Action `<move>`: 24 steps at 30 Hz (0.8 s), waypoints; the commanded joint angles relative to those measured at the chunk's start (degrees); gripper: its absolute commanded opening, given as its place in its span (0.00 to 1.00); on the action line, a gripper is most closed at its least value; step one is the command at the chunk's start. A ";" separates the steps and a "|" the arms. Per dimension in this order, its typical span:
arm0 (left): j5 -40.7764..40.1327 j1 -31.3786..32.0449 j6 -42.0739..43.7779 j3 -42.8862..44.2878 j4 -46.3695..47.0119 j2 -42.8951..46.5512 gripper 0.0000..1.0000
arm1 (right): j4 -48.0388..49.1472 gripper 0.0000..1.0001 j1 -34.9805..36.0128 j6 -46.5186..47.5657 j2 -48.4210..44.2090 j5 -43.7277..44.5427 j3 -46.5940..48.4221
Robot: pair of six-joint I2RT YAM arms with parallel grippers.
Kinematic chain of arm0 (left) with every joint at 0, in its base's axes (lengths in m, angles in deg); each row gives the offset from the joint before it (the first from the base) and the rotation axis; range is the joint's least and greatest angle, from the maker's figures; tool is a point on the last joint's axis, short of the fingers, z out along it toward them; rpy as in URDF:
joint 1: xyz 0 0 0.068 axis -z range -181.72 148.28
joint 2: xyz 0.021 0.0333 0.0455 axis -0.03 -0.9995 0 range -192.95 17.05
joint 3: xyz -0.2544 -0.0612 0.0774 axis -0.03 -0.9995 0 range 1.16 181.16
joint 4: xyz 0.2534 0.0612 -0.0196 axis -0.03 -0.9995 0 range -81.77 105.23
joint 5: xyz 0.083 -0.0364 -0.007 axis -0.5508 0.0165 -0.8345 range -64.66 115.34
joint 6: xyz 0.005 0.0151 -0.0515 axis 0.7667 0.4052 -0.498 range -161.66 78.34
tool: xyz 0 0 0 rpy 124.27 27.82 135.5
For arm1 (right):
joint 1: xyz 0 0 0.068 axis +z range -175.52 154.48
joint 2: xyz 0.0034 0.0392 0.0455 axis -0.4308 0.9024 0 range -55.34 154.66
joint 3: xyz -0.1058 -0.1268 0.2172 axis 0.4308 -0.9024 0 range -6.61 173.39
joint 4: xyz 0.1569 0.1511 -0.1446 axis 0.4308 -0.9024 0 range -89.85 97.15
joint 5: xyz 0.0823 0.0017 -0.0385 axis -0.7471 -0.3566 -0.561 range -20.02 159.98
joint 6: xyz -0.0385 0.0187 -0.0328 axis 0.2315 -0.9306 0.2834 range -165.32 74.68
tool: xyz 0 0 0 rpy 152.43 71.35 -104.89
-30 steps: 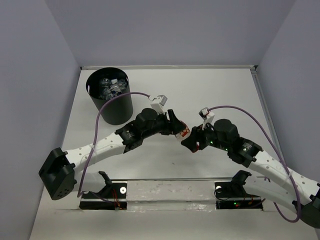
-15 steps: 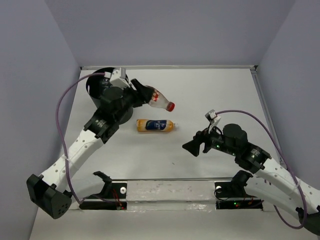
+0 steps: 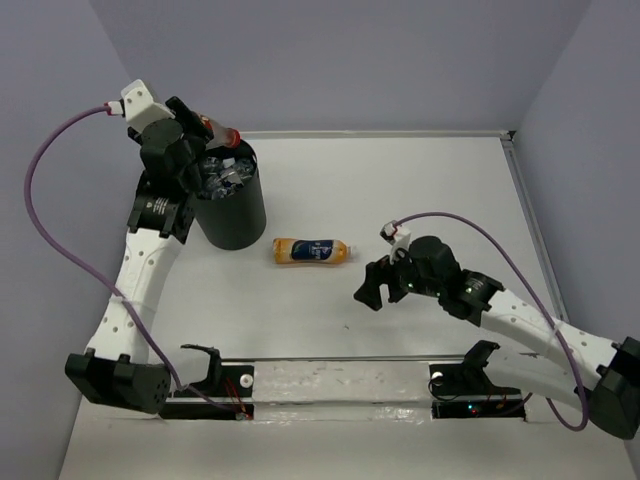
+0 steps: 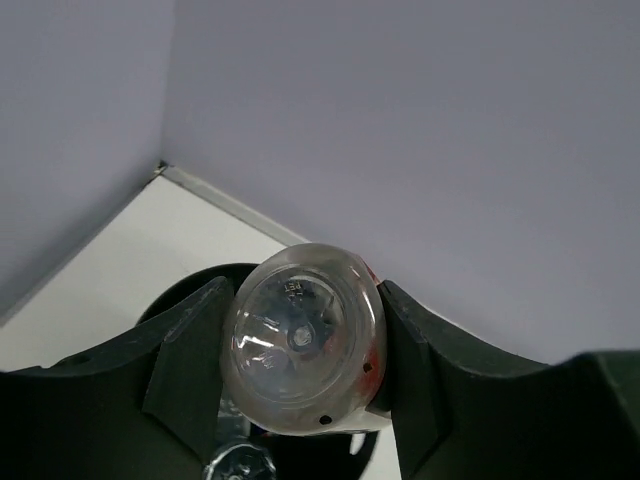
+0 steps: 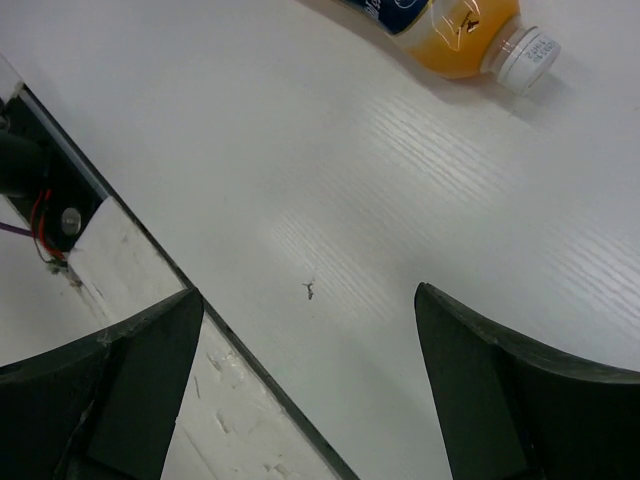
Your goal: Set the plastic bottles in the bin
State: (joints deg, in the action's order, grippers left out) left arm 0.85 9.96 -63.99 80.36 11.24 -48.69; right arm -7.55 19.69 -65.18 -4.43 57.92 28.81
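Observation:
My left gripper (image 3: 200, 133) is raised at the far left, shut on a clear red-capped bottle (image 3: 222, 135) held over the mouth of the black bin (image 3: 232, 215). In the left wrist view the bottle's round base (image 4: 300, 350) fills the gap between the fingers, with the bin's rim (image 4: 185, 292) below. Several bottles (image 3: 224, 172) lie inside the bin. An orange-liquid bottle (image 3: 312, 250) with a blue-white label lies on its side on the table; its white-capped end (image 5: 470, 35) shows in the right wrist view. My right gripper (image 3: 368, 289) (image 5: 310, 330) hangs open and empty just right of it.
A metal rail with the arm mounts (image 3: 340, 380) runs along the near edge, and its corner (image 5: 60, 215) shows in the right wrist view. Grey walls close in the white table (image 3: 420, 190) on three sides. The bin stands at the back left.
The right gripper opened and let go of the red-capped bottle. The left arm carried it from mid-table up and left to above the bin. The right gripper has shifted slightly down.

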 commanded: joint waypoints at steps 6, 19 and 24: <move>-16.29 -0.87 10.19 -6.68 10.04 -7.56 0.35 | 2.49 0.97 0.40 16.32 21.38 -4.64 16.67; -7.35 -0.78 7.74 -7.13 7.86 -2.13 0.99 | -11.05 1.00 -0.12 40.85 50.85 3.01 41.74; -2.42 -0.26 5.38 -6.51 4.17 3.15 0.99 | -13.24 1.00 -0.12 43.94 58.84 1.77 49.20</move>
State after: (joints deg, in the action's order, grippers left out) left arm -5.79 9.44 -55.94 71.53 15.90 -51.64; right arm -16.47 19.56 -27.04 50.54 59.32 71.32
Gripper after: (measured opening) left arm 0.989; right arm 0.994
